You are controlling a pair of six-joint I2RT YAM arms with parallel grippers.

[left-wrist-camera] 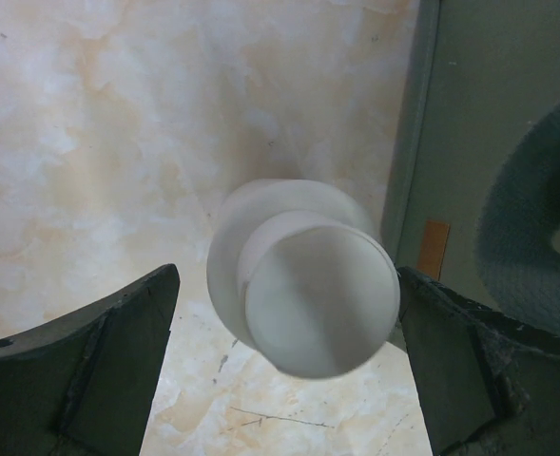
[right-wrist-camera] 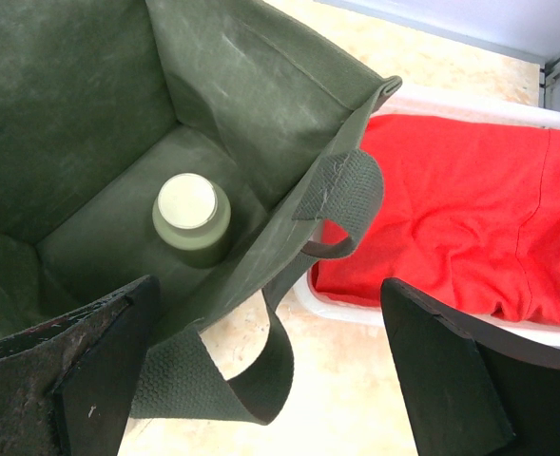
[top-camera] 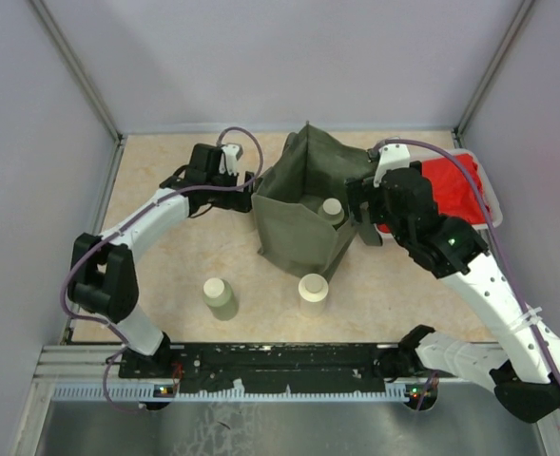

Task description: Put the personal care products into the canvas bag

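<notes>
The olive canvas bag (top-camera: 299, 223) stands open mid-table, and one pale green bottle with a cream cap (top-camera: 332, 209) stands inside it; this bottle also shows in the right wrist view (right-wrist-camera: 191, 220). Two more bottles (top-camera: 219, 294) (top-camera: 313, 292) stand on the table in front of the bag. My left gripper (top-camera: 243, 193) is open beside the bag's left wall. A blurred fourth bottle (left-wrist-camera: 303, 275) sits between its fingers, touching the right one; this bottle is hidden in the top view. My right gripper (right-wrist-camera: 265, 380) is open over the bag's right wall and a strap handle (right-wrist-camera: 260, 380).
A white tray (top-camera: 490, 190) holding red cloth (right-wrist-camera: 470, 218) lies right of the bag, close to my right arm. Grey walls enclose the table on three sides. A second strap handle (left-wrist-camera: 536, 218) hangs beside my left gripper.
</notes>
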